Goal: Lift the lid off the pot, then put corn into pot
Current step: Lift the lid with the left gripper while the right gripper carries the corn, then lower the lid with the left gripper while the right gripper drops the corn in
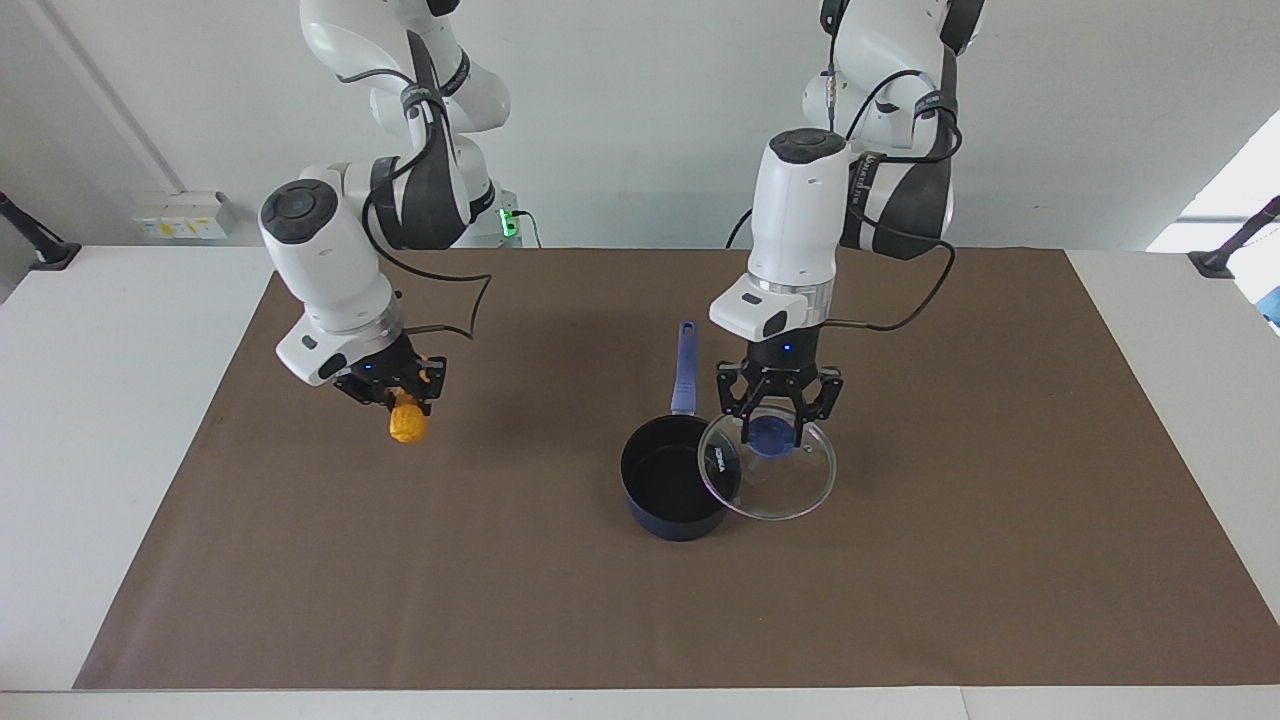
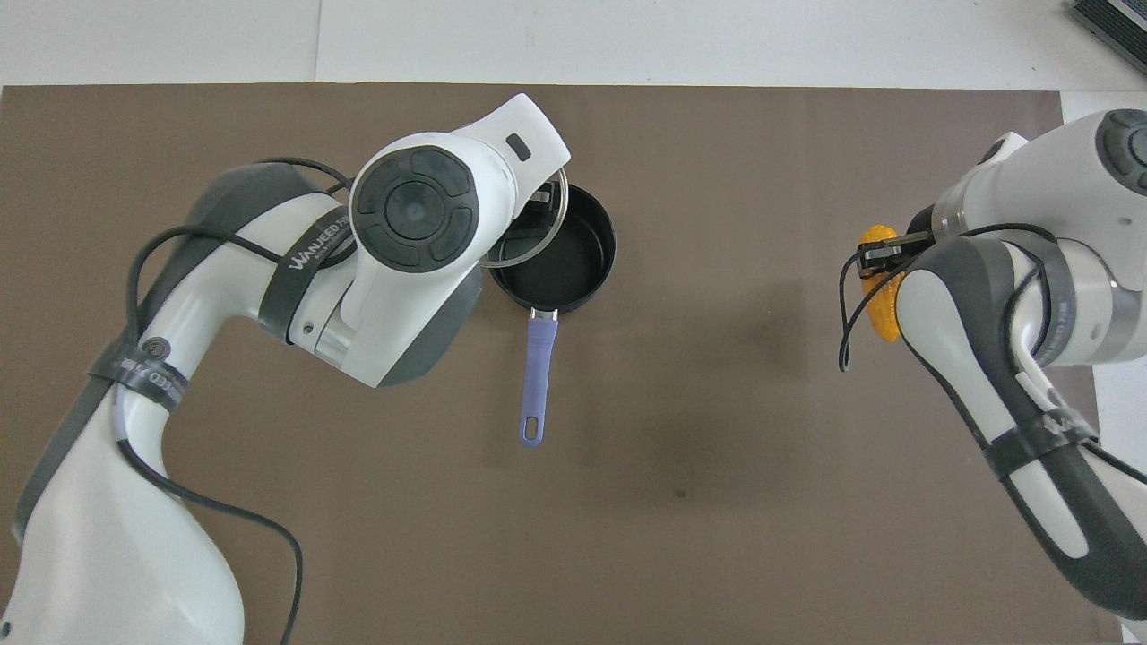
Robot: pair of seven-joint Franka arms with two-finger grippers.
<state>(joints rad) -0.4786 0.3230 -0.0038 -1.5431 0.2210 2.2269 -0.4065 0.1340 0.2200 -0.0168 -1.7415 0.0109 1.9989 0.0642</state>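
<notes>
The pot (image 1: 662,524) stands open on the brown mat, its blue handle (image 1: 685,366) pointing toward the robots. It also shows in the overhead view (image 2: 587,260). My left gripper (image 1: 775,432) is shut on the blue knob of the lid (image 1: 782,488). It holds the lid in the air, tilted, over the pot's rim on the side toward the left arm's end. The lid's rim shows in the overhead view (image 2: 536,244). My right gripper (image 1: 396,394) is shut on the corn (image 1: 406,424) and holds it above the mat toward the right arm's end. The corn (image 2: 881,291) hangs under that gripper (image 2: 883,254).
A brown mat (image 1: 950,560) covers most of the white table (image 1: 90,420). A black stand (image 1: 40,250) sits at the table's corner at the right arm's end, and another (image 1: 1225,255) at the left arm's end.
</notes>
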